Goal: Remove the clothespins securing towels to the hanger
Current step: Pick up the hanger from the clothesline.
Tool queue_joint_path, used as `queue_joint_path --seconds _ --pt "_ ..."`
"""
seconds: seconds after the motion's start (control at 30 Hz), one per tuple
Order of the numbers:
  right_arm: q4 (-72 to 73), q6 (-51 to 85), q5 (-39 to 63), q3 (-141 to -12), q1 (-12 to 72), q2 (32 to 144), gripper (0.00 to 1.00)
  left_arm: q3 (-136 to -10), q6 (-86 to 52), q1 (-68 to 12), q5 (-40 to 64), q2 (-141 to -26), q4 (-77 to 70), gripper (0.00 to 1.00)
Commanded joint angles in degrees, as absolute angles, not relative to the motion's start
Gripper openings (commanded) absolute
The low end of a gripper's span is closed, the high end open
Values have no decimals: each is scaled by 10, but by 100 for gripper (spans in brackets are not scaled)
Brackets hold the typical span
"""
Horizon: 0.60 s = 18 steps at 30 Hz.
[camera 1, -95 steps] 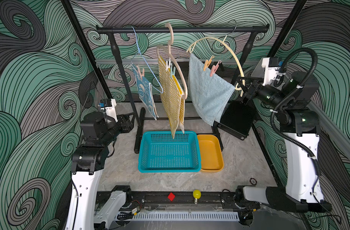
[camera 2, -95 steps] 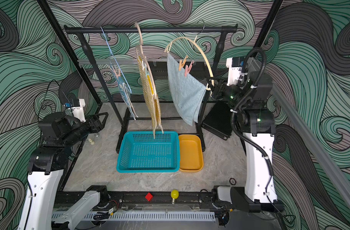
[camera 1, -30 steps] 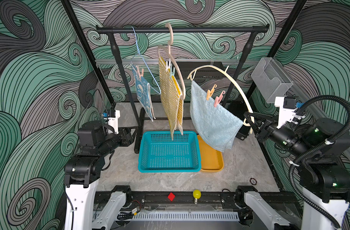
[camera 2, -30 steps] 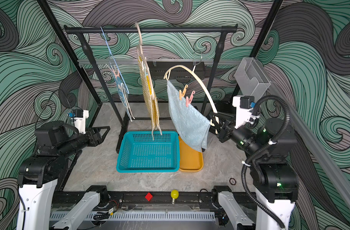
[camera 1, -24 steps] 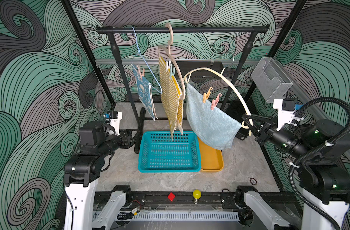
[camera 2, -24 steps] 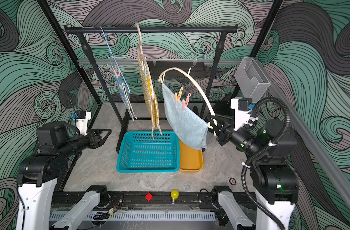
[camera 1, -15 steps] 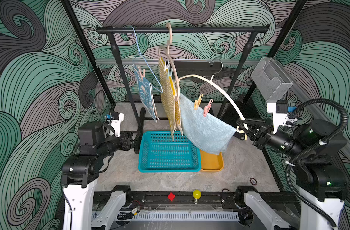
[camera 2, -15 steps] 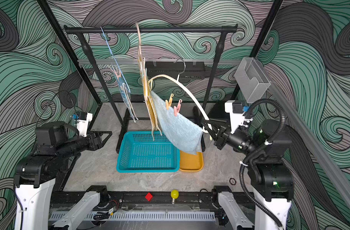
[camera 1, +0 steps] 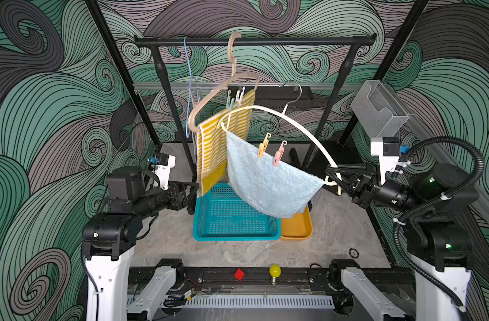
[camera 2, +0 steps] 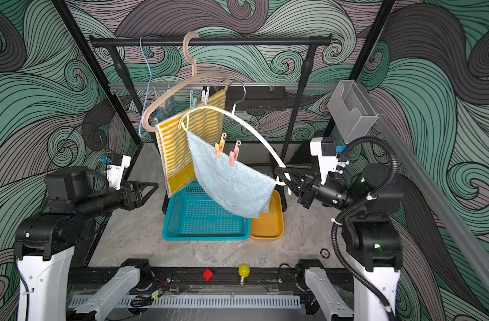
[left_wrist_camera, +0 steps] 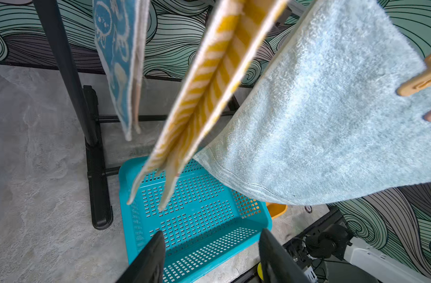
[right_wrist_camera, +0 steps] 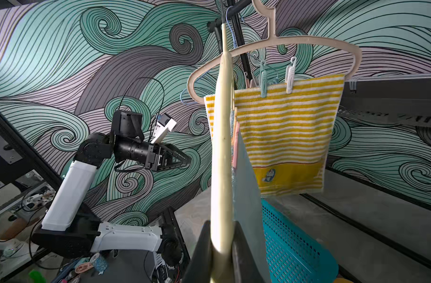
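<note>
Worktop (camera 1: 335, 228): grey slab carrying the rack and both containers.
Garment rack (camera 1: 265, 41): black rail across the far side; two hangers hook over it.
Teal basket (camera 1: 237, 236): mid-worktop, under the cloths, judged to be the drop point for towels. Nothing is seen inside.
Pale-blue terry towel (camera 1: 268, 180): pinned to the cream hanger and slung low over the basket, which puts its pegs in open air within reach.
Striped towel (camera 1: 210, 150): hangs from the beige hanger (camera 1: 223, 91), touching the blue towel's upper corner.
Bunny towel (left_wrist_camera: 114, 49): farthest left, mostly hidden in both top views.
Cream hanger (camera 1: 301, 127): tilted, its hook below the rail and free of it.
Orange tray (camera 1: 296, 228): touching the basket's right side and partly under the towel. The visible part holds nothing; likely meant for pegs.
Right end effector (camera 1: 330, 175): pressed together on the cream hanger's lower end, steadying it.
Left end effector (left_wrist_camera: 210, 236): spread and holding nothing, just left of the striped towel.
Clothespins: orange clothespin (camera 1: 263, 146) and pink clothespin (camera 1: 278, 154) on the blue towel's top edge; teal clothespin (right_wrist_camera: 263, 78) and white clothespin (right_wrist_camera: 290, 74) on the striped one. None seen removed.
</note>
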<state>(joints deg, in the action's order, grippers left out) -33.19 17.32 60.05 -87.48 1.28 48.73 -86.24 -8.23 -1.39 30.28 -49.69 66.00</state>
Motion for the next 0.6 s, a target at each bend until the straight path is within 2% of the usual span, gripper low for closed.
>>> queue_joint_path --seconds 0.0,0.57 --pt "-262 180 629 -870 27 495 0 -871 -87 -18 325 -499 660 60" --pt "-223 148 609 -824 143 543 0 -852 -100 -18 323 -487 648 59"
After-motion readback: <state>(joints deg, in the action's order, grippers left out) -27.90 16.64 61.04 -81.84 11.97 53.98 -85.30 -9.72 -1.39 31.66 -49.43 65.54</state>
